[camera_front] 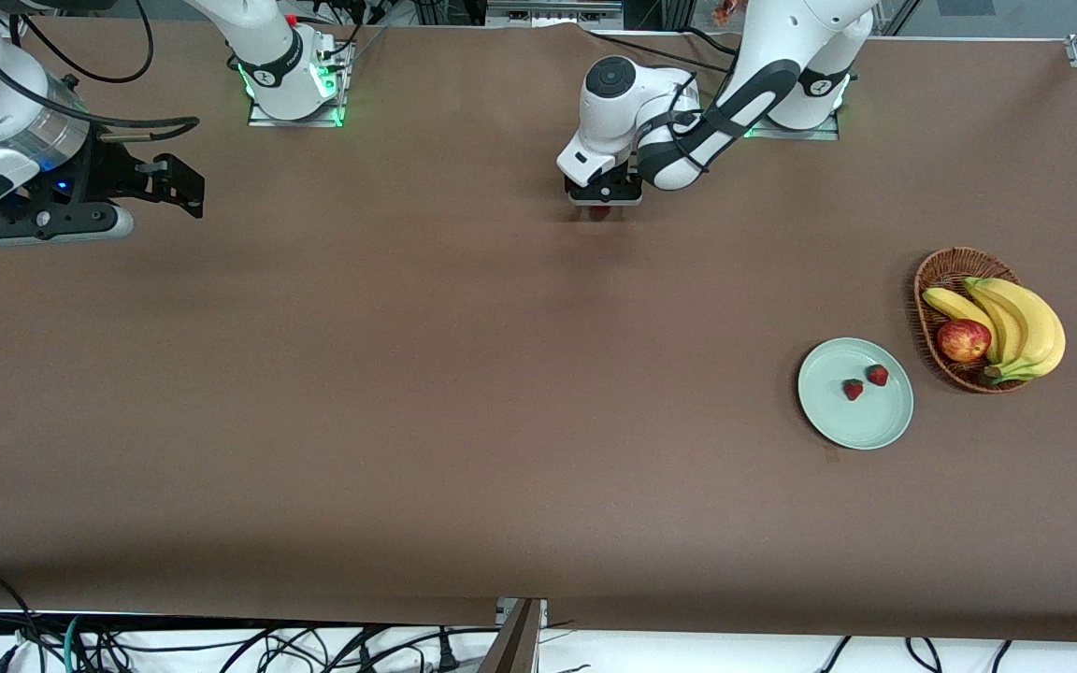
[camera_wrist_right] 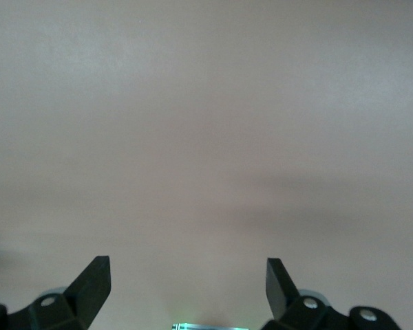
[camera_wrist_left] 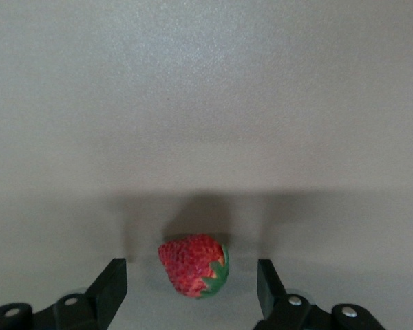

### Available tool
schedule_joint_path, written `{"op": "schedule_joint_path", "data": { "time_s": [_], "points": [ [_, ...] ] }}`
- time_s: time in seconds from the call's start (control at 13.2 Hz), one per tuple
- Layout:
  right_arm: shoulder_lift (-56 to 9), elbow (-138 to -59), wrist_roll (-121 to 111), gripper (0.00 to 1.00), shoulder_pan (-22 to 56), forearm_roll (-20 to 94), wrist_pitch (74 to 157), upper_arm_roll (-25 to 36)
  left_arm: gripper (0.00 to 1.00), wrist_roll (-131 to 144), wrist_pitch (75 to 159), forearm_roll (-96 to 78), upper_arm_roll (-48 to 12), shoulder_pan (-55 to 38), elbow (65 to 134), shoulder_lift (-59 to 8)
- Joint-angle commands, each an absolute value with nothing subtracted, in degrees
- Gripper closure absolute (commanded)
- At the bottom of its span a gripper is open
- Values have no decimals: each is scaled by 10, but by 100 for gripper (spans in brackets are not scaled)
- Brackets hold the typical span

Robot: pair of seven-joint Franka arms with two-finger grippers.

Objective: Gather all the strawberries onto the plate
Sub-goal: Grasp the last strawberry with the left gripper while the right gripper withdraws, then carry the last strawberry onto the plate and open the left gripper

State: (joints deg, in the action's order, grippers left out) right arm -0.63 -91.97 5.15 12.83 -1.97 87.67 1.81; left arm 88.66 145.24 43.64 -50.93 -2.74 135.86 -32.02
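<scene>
Two small red strawberries [camera_front: 865,382] on round pale mint-green plate [camera_front: 828,411], third red strawberry [camera_wrist_left: 193,265] between spread fingers of lowered left pincer [camera_wrist_left: 191,283], untouched, right pincer [camera_wrist_right: 188,283] open, waiting above brown bench [camera_front: 408,393]

Right claw [camera_wrist_right: 188,282] hung with its black fingers [camera_wrist_right: 93,282] spread wide over plain brown matte worktop [camera_wrist_right: 206,124].

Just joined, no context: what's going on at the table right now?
The left gripper is down at the table with the third strawberry between its open fingers, not yet gripped. Two strawberries already lie on the plate, beside the wicker basket of bananas and an apple. The right gripper waits open over bare table at its own end.
</scene>
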Motion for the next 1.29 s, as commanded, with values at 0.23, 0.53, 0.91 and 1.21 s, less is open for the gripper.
{"op": "schedule_joint_path", "data": {
  "time_s": [0.23,0.53,0.91,1.21],
  "points": [
    [-4,-897,46,1,117,-32,878,5,73,911,1455,474,-496,-35,1348,-332],
    [-25,-871,50,1,114,-55,879,7,82,899,1455,475,-481,-22,1346,-324],
    [-28,-855,53,1,113,-49,882,7,82,710,1455,464,-414,47,1337,-294],
    [-28,-854,58,1,118,-48,879,4,82,516,1452,421,-358,86,1321,-255]
  ]
}}
